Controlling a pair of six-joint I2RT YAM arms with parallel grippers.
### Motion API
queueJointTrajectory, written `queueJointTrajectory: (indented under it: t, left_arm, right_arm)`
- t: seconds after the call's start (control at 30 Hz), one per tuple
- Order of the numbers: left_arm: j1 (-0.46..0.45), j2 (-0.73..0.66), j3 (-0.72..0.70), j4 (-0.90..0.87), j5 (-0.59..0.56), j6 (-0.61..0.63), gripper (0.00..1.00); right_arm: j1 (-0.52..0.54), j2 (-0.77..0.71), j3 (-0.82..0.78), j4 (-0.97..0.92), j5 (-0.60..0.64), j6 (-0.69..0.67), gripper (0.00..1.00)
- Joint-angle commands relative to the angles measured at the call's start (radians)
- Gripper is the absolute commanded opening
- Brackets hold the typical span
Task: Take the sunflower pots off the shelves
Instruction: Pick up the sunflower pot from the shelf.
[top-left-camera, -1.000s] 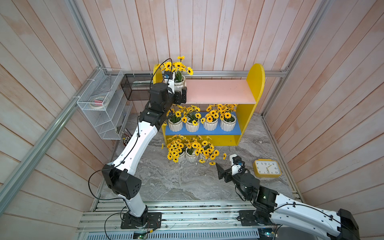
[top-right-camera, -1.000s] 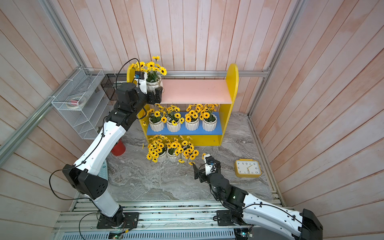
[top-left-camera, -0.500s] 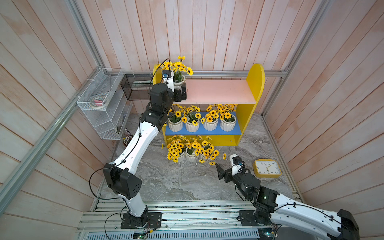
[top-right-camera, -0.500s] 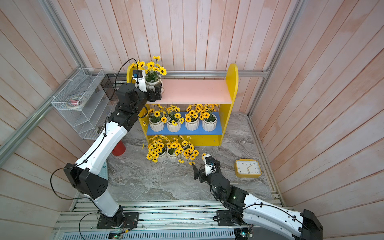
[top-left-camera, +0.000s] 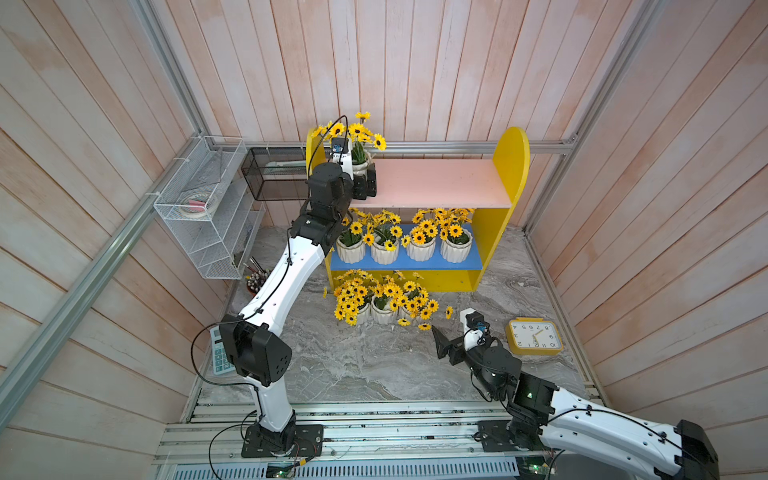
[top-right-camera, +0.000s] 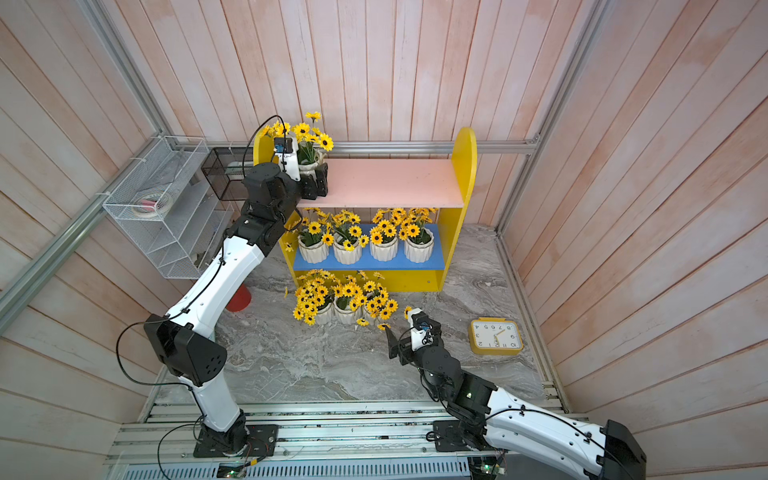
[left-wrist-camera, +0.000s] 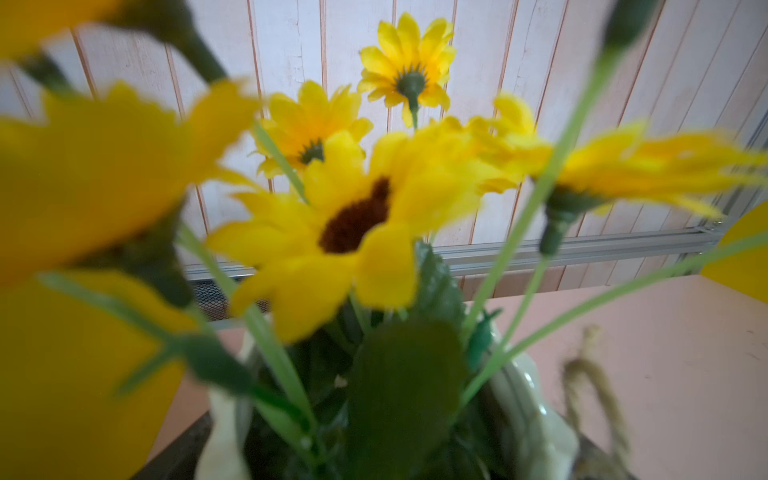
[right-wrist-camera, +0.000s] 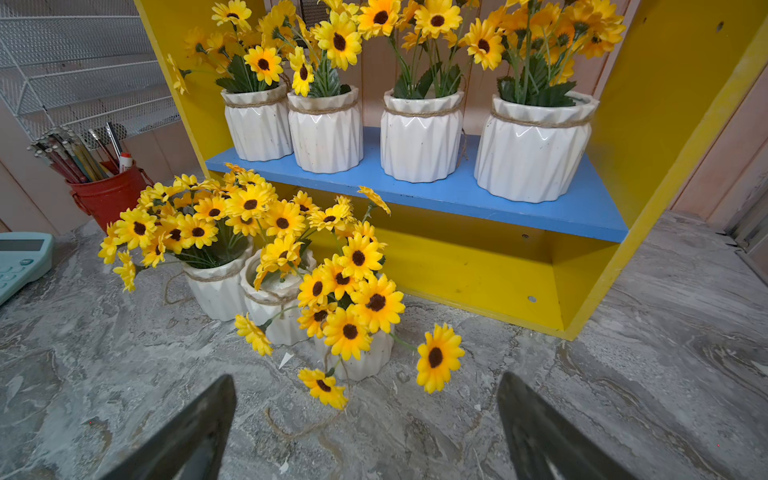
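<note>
Three sunflower pots (right-wrist-camera: 216, 291) are set down on the table (right-wrist-camera: 623, 374) just ahead of the spread, empty right hand (right-wrist-camera: 365, 380), four are left on the blue board (right-wrist-camera: 457, 195) beyond it, and one on the pink board (top-left-camera: 436, 183) is straddled by the left hand (top-left-camera: 366, 183), jaws apart.

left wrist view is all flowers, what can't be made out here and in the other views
- Left wrist view: white ribbed ceramic pot on the pink upper board is blurred, mostly behind its own sunflowers; left jaws unclear.
- Both top views: whether the jaws touch that pot; the left arm's wrist covers it.
- A top view: red pail-shaped pen cup, mostly behind that arm.
- Right wrist view: pale blue calculator, cut by the edge.
</note>
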Motion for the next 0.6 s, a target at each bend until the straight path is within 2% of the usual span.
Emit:
queueJointTrajectory:
  t: [0.0, 0.1, 0.2, 0.37, 0.4, 0.47, 0.57]
  left_arm:
    - [0.000, 0.025, 0.034, 0.001, -0.022, 0.020, 1.00]
    - [0.001, 0.042, 0.041, 0.007, -0.024, 0.032, 1.00]
    - [0.001, 0.047, 0.041, 0.011, -0.033, 0.053, 0.96]
    - [0.001, 0.033, 0.015, 0.028, -0.034, 0.078, 0.82]
    - [0.002, 0.027, 0.002, 0.038, -0.027, 0.082, 0.77]
    - [0.002, 0.013, -0.018, 0.053, -0.017, 0.085, 0.58]
    - [0.001, -0.002, -0.018, 0.044, 0.026, 0.082, 0.16]
  right_arm:
    - [-0.007, -0.009, -0.012, 0.017, -0.011, -0.006, 0.98]
    - [-0.007, -0.009, -0.011, 0.017, -0.013, -0.007, 0.98]
    - [-0.008, -0.012, -0.012, 0.015, -0.012, -0.006, 0.98]
    - [-0.009, -0.017, -0.012, 0.017, -0.007, -0.009, 0.98]
    - [-0.008, -0.019, -0.013, 0.018, -0.006, -0.010, 0.98]
    - [-0.009, -0.019, -0.010, 0.016, -0.005, -0.009, 0.98]
    - [-0.009, -0.022, -0.002, 0.004, 0.012, -0.006, 0.98]
